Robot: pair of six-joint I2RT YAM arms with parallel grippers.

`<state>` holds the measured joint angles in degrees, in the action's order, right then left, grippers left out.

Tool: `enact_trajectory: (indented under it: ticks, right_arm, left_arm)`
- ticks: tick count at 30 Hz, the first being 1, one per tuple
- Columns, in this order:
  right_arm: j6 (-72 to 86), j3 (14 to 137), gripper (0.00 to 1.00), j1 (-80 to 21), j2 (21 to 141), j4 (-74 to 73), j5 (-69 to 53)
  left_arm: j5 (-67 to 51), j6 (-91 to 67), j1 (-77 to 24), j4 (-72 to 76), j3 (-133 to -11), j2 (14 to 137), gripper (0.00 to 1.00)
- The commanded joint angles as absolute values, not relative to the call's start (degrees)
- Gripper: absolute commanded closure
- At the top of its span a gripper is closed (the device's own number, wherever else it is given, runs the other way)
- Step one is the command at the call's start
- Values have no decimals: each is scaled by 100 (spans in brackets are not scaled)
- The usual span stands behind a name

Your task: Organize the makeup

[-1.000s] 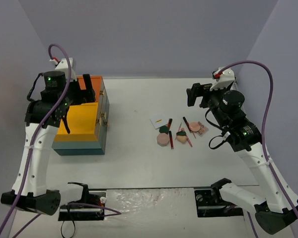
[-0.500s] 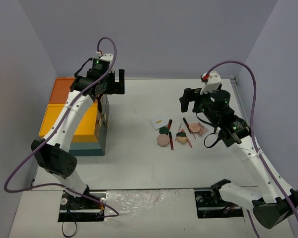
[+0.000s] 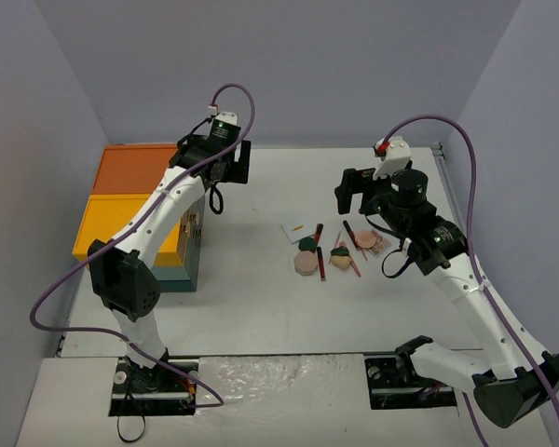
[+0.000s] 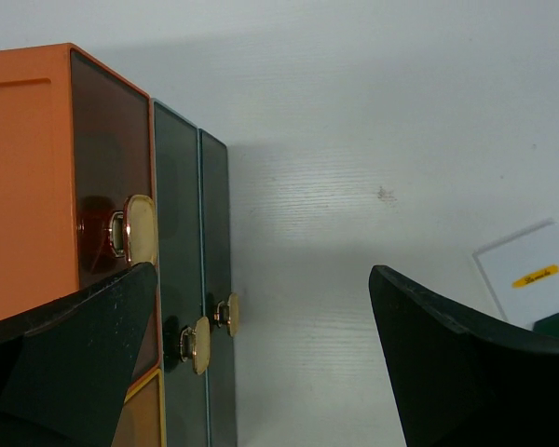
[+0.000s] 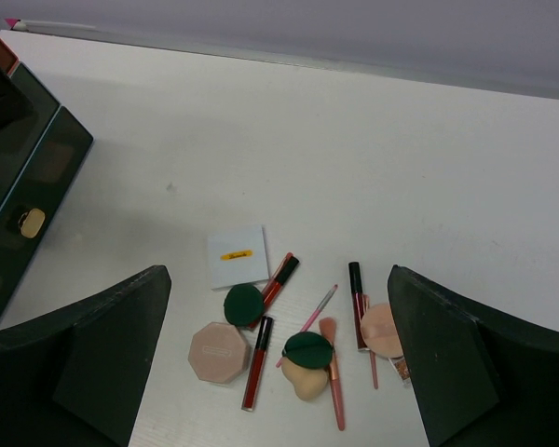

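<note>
The makeup lies in a loose cluster on the table (image 3: 261, 307) right of centre. In the right wrist view I see a white card (image 5: 238, 255), a dark green puff (image 5: 244, 304), a pink octagonal compact (image 5: 220, 352), red lip glosses (image 5: 256, 365), a peach sponge (image 5: 305, 382) with a green puff (image 5: 308, 349) on it, a pink brush (image 5: 335, 391) and a round pink puff (image 5: 382, 330). My right gripper (image 5: 279, 279) is open and empty, high above the cluster (image 3: 331, 247). My left gripper (image 3: 231, 164) is open and empty by the box's far front corner.
The teal box (image 3: 191, 251) with orange and yellow tops stands at the left. Its drawer fronts with gold knobs (image 4: 142, 229) show in the left wrist view, with the card's corner (image 4: 526, 275) at the right. Grey walls enclose the table.
My left arm has swung from above the box's top to the right and further back, past its front. My right gripper has shifted a little left, over the makeup.
</note>
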<state>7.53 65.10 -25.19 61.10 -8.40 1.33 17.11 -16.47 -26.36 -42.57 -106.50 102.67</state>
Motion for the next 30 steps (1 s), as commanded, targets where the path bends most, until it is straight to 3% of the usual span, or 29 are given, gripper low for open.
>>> enact_trajectory:
  ticks: [1, 11, 30]
  right_arm:
    - [800, 6516, 0, -2540, 6069, -594, 152]
    - [756, 6486, 0, -2545, 6043, -633, 211]
    - [668, 6473, 0, -2540, 5924, -699, 325]
  left_arm:
    - [2549, -1562, -2722, -3929, -10955, 10223, 3]
    - [3027, -1389, -2712, -3897, -10964, 10409, 3]
    - [2736, -1446, -2492, -3955, -10868, 10675, 3]
